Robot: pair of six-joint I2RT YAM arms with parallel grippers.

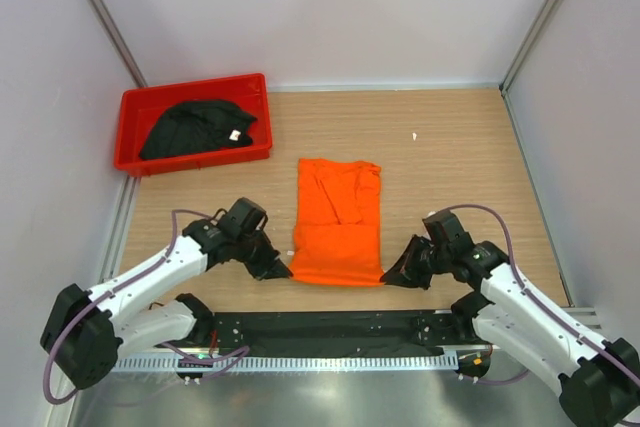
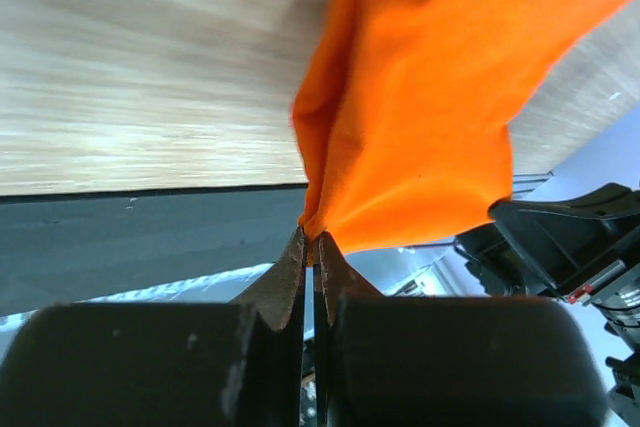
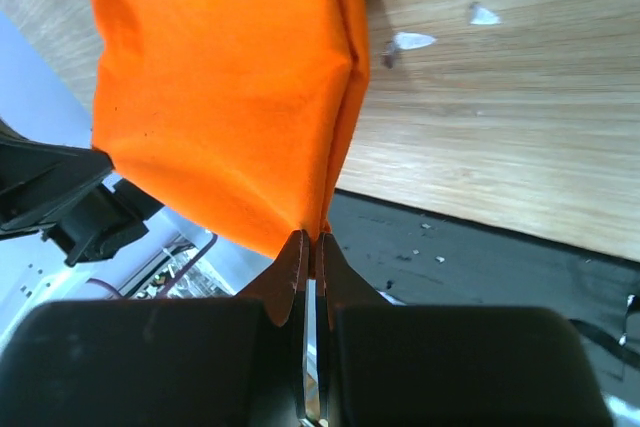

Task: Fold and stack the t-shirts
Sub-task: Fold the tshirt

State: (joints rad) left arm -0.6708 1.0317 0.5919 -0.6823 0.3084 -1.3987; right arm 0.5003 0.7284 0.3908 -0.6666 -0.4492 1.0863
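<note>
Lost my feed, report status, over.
Left jaws, right jaws shut on orange t-shirt near corners. Black t-shirt in red bin. Nothing in the way.

The left gripper [image 2: 312, 242] has its two dark fingers pressed together on a corner of the orange t-shirt [image 2: 430, 97]. The cloth rises from the pinch in a bunched fold, spreading wide over the wooden table [image 2: 150, 67]. A dark strip [image 2: 130, 237] borders the table's near edge. The right arm's black housing [image 2: 570, 237] sits to the right, beside the cloth's edge.
</note>
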